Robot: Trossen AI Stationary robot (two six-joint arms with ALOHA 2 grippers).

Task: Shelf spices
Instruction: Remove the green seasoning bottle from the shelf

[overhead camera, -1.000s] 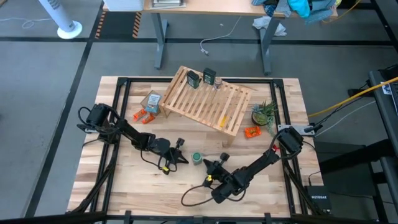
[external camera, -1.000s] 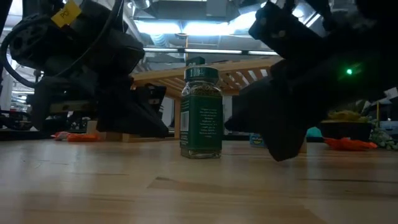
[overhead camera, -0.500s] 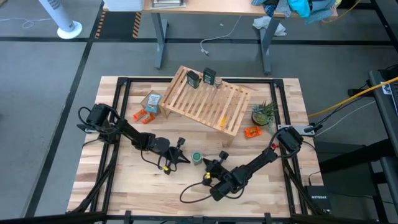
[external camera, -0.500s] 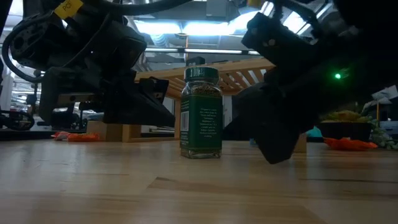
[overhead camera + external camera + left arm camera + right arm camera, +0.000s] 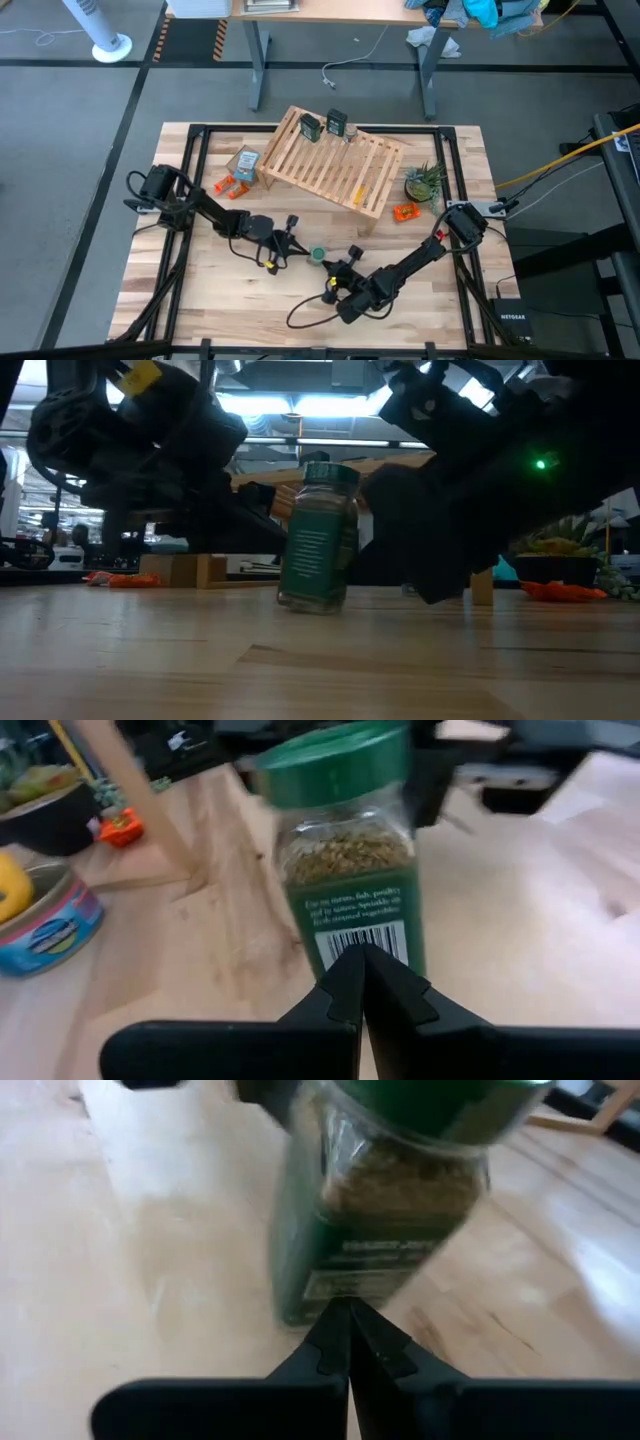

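Wooden tabletop (image 5: pixel 200 300) is carrying everything, with the slatted shelf (image 5: pixel 335 165) sitting tilted at its far middle. Two dark jars (image 5: pixel 322 125) are standing on the shelf's far edge. A tan box (image 5: pixel 244 163) and orange pieces (image 5: pixel 230 185) are lying just beside the shelf's left end; a small plant (image 5: pixel 425 180) and another orange piece (image 5: pixel 405 211) are sitting by its right end.

Both arms are reaching into the near middle, where the green jar (image 5: pixel 317 254) is standing between them. The left gripper (image 5: pixel 290 250) is pressing its closed fingertips against the jar's side, holding nothing. The right gripper (image 5: pixel 343 265) is also pinched shut and empty, its tips at the jar's other side.

The low view is showing the jar (image 5: pixel 318 535) leaning over. The left wrist view is showing a tin (image 5: pixel 45 920) beyond the jar (image 5: pixel 350 860). The right wrist view is showing the jar (image 5: pixel 385 1190) close up.
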